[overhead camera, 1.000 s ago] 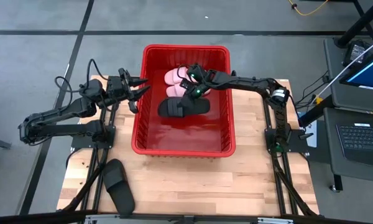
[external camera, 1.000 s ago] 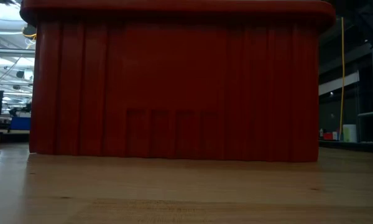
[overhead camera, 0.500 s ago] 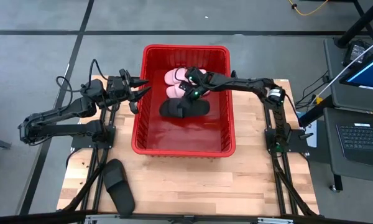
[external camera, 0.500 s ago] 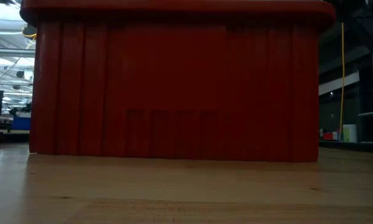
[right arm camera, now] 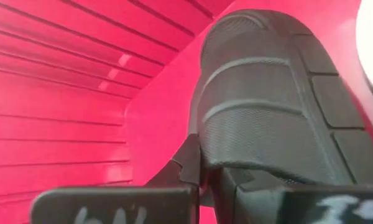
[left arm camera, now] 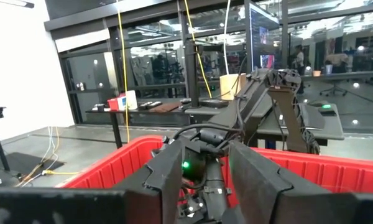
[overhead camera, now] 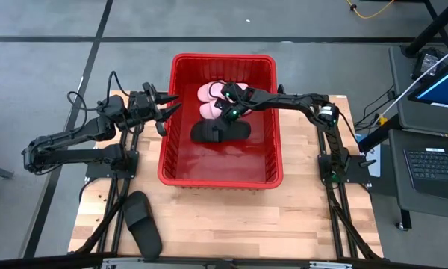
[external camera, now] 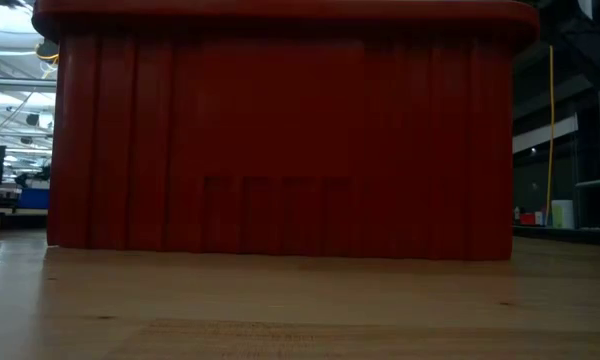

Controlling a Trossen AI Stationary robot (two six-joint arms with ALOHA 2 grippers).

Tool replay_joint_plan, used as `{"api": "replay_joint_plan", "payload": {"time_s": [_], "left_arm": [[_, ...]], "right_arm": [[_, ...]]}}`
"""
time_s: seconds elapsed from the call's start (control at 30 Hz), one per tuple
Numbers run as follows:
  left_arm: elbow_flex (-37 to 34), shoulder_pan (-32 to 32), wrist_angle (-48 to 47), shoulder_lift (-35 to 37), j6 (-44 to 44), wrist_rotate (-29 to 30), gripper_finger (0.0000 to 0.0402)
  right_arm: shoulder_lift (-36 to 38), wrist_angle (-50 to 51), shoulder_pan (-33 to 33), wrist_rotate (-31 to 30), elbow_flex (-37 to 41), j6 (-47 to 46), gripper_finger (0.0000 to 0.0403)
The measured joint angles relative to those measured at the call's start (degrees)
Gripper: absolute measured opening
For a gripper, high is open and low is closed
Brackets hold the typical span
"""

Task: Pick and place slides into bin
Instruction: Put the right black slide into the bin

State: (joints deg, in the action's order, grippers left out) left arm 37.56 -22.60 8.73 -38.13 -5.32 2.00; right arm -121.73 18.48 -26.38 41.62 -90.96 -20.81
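The red bin [overhead camera: 220, 179] stands mid-table and fills the low view [external camera: 280, 150]. Two pale pink slides [overhead camera: 209, 93] lie in its far part. My right gripper [overhead camera: 225, 113] reaches into the bin from the right and is shut on a black slide [overhead camera: 220, 132], whose ribbed surface fills the right wrist view [right arm camera: 261, 118]. A second black slide [overhead camera: 143, 224] lies flat on the table near the front left corner. My left gripper [overhead camera: 169, 106] hovers open and empty just outside the bin's left wall; it also shows in the left wrist view [left arm camera: 202, 186]. My right gripper holds the black slide at its far long side [overhead camera: 222, 122], about mid-length. The fingers slant down from the table's far right. In the wrist view the slide's ribbed surface [right arm camera: 236, 155] runs down between the fingers [right arm camera: 186, 165]. Whether the slide rests on the bin floor does not show.
The bin's near half [overhead camera: 220, 161] holds nothing. The bin's tall walls stand around my right gripper. Bare wooden table [overhead camera: 231, 224] lies in front of the bin. A desk with a laptop [overhead camera: 433, 161] stands off the table's right side.
My right gripper has gone a little lower inside the bin, and the black slide has gone with it. My left gripper has kept still.
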Motion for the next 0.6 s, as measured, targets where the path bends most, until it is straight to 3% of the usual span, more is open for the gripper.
{"api": "replay_joint_plan", "payload": {"time_s": [0.6], "left_arm": [[0.00,-0.01,0.00,0.00,-1.44,0.00,0.0127]], "right_arm": [[-0.06,0.30,0.06,0.67,0.00,-12.20,0.0017]]}}
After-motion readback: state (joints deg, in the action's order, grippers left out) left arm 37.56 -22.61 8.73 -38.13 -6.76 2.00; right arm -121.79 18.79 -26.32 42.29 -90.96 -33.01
